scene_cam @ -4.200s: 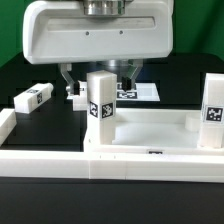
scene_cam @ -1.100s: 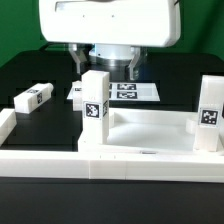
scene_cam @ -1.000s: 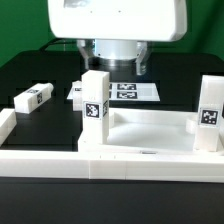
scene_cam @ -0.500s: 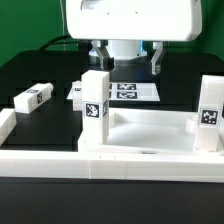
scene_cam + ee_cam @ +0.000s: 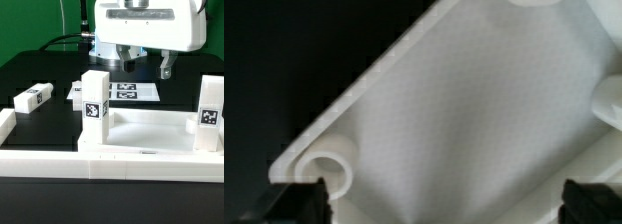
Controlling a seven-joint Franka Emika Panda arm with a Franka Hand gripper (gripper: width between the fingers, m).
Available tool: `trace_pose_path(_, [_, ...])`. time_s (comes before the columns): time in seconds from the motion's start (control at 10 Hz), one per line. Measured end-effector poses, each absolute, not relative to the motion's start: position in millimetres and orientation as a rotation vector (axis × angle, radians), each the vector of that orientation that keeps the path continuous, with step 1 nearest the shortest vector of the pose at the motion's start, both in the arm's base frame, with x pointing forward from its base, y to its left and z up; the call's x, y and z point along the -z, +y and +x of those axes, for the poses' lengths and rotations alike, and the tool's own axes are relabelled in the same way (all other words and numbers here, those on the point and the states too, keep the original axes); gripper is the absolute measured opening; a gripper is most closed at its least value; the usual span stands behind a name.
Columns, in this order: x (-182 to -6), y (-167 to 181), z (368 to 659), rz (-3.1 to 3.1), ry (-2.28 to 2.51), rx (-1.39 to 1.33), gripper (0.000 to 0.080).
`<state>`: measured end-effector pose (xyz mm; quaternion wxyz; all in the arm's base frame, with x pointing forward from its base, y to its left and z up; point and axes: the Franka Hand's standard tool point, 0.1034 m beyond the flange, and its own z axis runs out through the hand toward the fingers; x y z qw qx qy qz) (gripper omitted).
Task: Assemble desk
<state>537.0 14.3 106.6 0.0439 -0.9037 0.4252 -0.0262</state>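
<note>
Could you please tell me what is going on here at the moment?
The arm is putting a white desk together. Its gripper hangs open and empty above the tabletop. A leg stands upright on the tabletop toward the exterior view's left, and another leg at its right. A third leg lies loose on the table, further to the exterior view's left. Nothing is being held right now.

the gripper [image 5: 147, 66] hangs from the arm's wrist pointing straight down, high in the exterior view and toward its right. its two dark fingers [image 5: 166, 66] stand spread wide apart, gripping nothing. the wrist view shows both fingertips [image 5: 295, 198] equally far apart.
</note>
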Motion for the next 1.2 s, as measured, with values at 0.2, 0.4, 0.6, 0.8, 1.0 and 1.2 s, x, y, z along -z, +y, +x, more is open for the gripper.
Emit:
trace_pose_path(0.2, [-105.9, 15, 537, -2.763, 1.297, 0.078, 0.0649])
trace_pose_path(0.4, [-101.9, 18, 532, -2.611, 1.540, 0.046, 0.0649])
trace_pose_path(0.6, [-87.7, 18, 520, -2.421, 1.805, 0.016, 0.0649])
trace_pose_path(0.8, [-85.1, 21, 519, -2.316, 1.936, -0.004, 0.0649])
trace_pose_path(1.0, [-84.2, 23, 518, -2.214, 2.038, -0.022, 0.0649])
trace_pose_path(1.2, [-73.6, 21, 515, -2.048, 2.207, -0.064, 0.0649])
